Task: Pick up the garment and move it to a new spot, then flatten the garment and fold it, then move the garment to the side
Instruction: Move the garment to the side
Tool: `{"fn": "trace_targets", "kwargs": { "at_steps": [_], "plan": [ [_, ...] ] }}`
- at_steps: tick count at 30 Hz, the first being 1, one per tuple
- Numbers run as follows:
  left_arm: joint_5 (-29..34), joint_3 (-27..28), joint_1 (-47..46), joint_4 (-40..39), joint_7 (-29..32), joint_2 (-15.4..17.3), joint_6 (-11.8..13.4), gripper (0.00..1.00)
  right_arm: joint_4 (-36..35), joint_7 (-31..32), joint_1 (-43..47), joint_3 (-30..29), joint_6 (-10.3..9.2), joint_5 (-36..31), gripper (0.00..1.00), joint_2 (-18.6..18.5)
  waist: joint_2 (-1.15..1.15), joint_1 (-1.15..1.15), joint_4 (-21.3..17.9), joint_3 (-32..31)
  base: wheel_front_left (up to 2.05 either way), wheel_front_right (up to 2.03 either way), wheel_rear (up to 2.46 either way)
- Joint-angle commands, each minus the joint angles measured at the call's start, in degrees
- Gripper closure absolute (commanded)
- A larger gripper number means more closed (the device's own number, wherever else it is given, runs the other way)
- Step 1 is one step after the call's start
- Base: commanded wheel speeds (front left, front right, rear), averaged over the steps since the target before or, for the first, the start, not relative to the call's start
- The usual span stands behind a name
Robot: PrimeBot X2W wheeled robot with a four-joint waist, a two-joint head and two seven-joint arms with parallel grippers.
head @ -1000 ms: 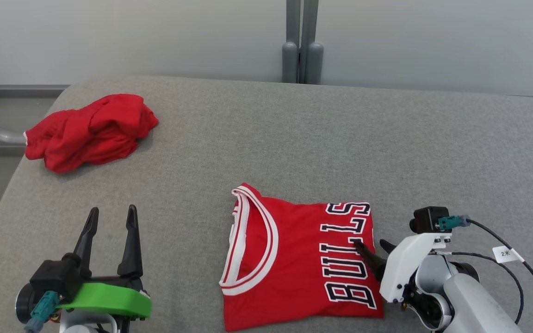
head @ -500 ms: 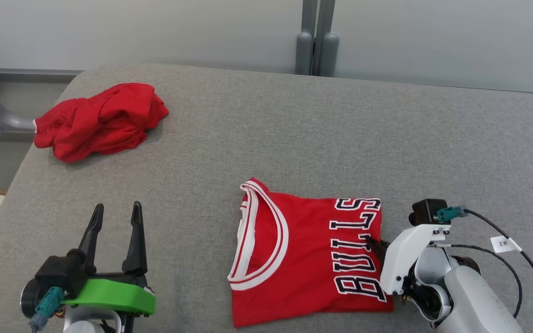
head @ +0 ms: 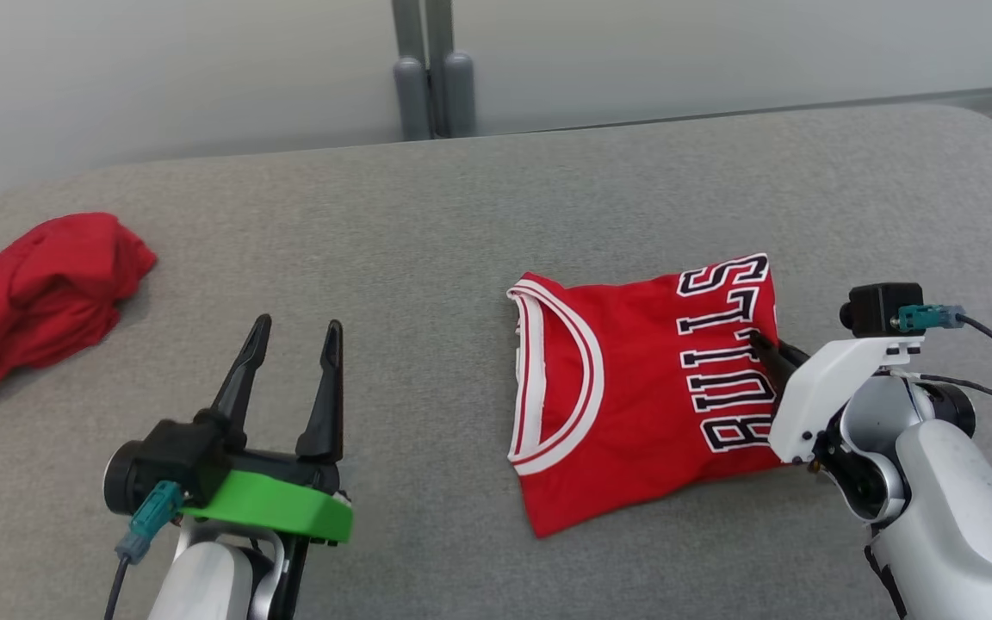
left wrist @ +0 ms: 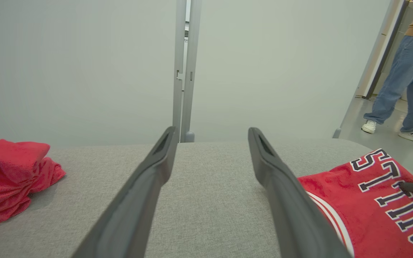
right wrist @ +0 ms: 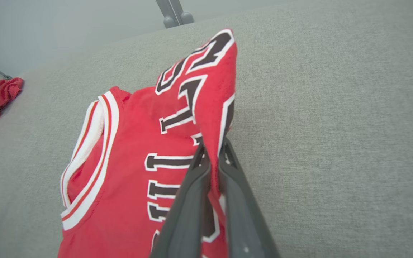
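My right hand (head: pixel 763 343) is nearly closed, its two dark fingers pinching the near edge of a red jersey (head: pixel 634 387) right at the black-and-white lettering. The jersey lies folded into a compact rectangle on the grey table (head: pixel 427 232), stretching away from that hand towards my left. Its white-trimmed neckline sits on the side farthest from the pinch. The pinched edge rises into a ridge between the fingers.

My left hand (head: pixel 299 325) hovers spread wide and holds nothing, well apart from the jersey, which lies off to its right. A crumpled red cloth (head: pixel 31 293) sits far out beyond that hand's left side.

Since the jersey is already folded, I judge this to be the last step: moving it to the side. The next move calls for a low, steady carry or drag, because a single pinch at one edge could let the layers fall open.

I cannot tell how many layers the fingers have caught. My white wrist casing hides most of them from above, and my wrist camera cuts off the jersey's near end. A person (left wrist: pixel 407 82), cut off above the waist, stands beyond the table's far corner.
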Motion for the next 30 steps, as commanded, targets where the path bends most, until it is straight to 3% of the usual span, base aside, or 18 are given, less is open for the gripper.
{"fn": "trace_targets", "kwargs": {
  "at_steps": [1,5,11,19,28,29,30],
  "plan": [
    [0.06,-0.65,-1.37,-0.19,0.03,0.52,-0.26,0.0,-0.32,-1.02,-1.46,-0.32,-0.08,0.38,1.0,-0.39,0.0,0.0,-7.51,2.47,0.0,0.0,0.0],
    [0.06,-2.4,-3.21,-0.53,0.03,1.52,-0.27,0.0,0.34,-2.68,-3.54,0.0,-0.08,1.21,1.0,-0.08,0.0,0.0,-11.03,4.92,0.0,0.0,0.0],
    [0.27,-3.93,-5.94,-0.78,0.06,3.99,-0.23,0.0,3.15,-5.37,-10.35,1.95,-0.07,4.06,1.0,-1.65,0.0,0.0,-12.79,10.7,0.0,0.0,0.0],
    [0.31,-4.88,-9.94,-1.89,1.06,7.21,-0.23,0.0,11.03,-9.67,-24.13,3.92,-0.08,5.75,1.0,-9.56,0.0,0.0,-10.98,19.87,0.0,0.0,0.0],
    [0.36,-5.82,-12.76,-2.76,1.69,8.49,-0.24,0.0,26.11,-13.32,-36.34,0.28,-0.08,3.6,1.0,-15.96,0.0,0.0,-8.05,25.84,0.0,0.0,0.0],
    [0.27,-5.93,-12.92,-2.58,1.59,8.51,-0.24,0.0,28.23,-13.98,-37.37,-0.27,-0.08,2.83,0.92,-16.31,0.0,0.0,-7.78,25.89,0.0,0.0,0.0],
    [0.14,-5.97,-13.02,-2.35,1.51,8.45,-0.24,0.0,29.64,-14.87,-37.96,-0.55,-0.08,2.04,0.64,-16.46,0.0,0.0,-7.53,25.78,0.0,0.0,0.0]
  ]
}}
